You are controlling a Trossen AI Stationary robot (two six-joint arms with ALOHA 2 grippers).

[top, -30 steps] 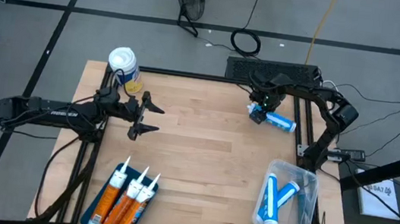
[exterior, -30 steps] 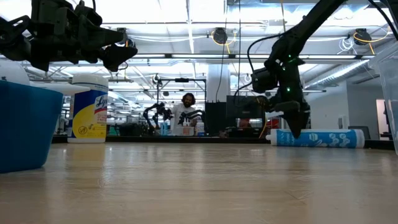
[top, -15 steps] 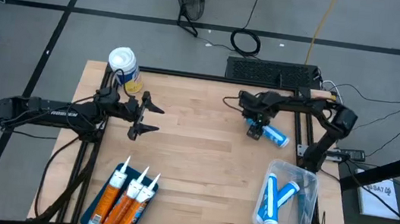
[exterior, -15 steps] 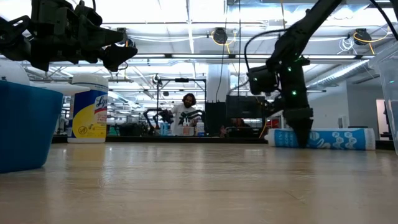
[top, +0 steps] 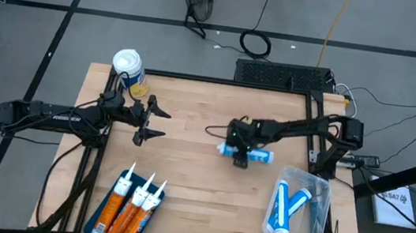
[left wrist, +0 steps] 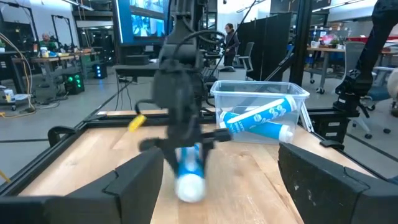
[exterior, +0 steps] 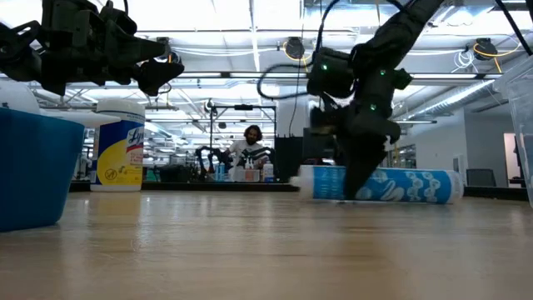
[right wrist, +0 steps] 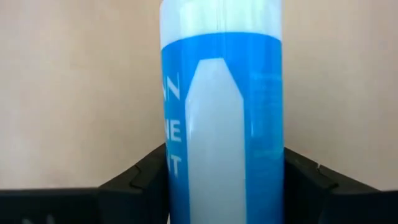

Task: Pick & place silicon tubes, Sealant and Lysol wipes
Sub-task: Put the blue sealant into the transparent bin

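- now right gripper sits low at mid table, fingers closed around a blue-and-white tube that lies flat on the wood
- left gripper hovers above the table's left side, fingers spread wide, holding nothing
- lysol wipes canister stands upright at the far left corner, behind the left gripper
- three orange tubes lie in a blue tray at the near left edge
- clear bin near right holds two more blue tubes
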